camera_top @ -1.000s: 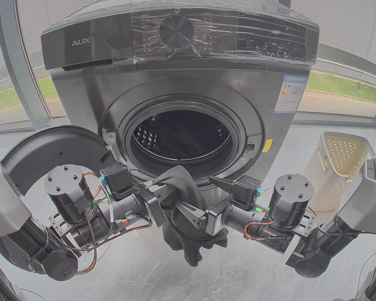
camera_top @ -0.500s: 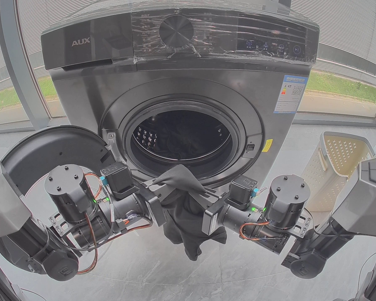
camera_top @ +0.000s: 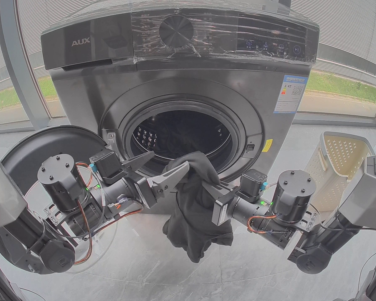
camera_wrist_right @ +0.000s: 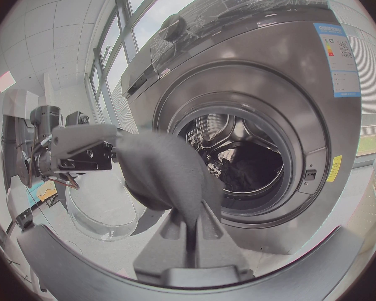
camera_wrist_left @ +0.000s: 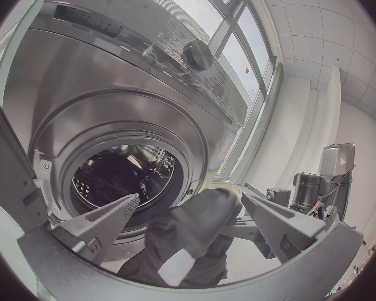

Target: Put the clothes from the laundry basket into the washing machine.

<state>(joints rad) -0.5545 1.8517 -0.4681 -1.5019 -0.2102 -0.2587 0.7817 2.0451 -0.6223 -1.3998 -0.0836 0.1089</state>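
1. Right gripper (camera_top: 205, 185) is clamped on the dark garment (camera_top: 194, 222), which hangs below it before the washing machine (camera_top: 87, 93) opening.
2. Left gripper (camera_top: 171, 159) holds its jaws apart beside the garment's top.

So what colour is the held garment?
Dark grey; the garment shows best in the head view.

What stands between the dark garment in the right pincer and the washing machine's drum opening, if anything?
Nothing visible does. The dark garment hangs from the shut right pincer just before the lower rim of the drum opening; the door is swung aside to the left. The open left pincer flanks it.
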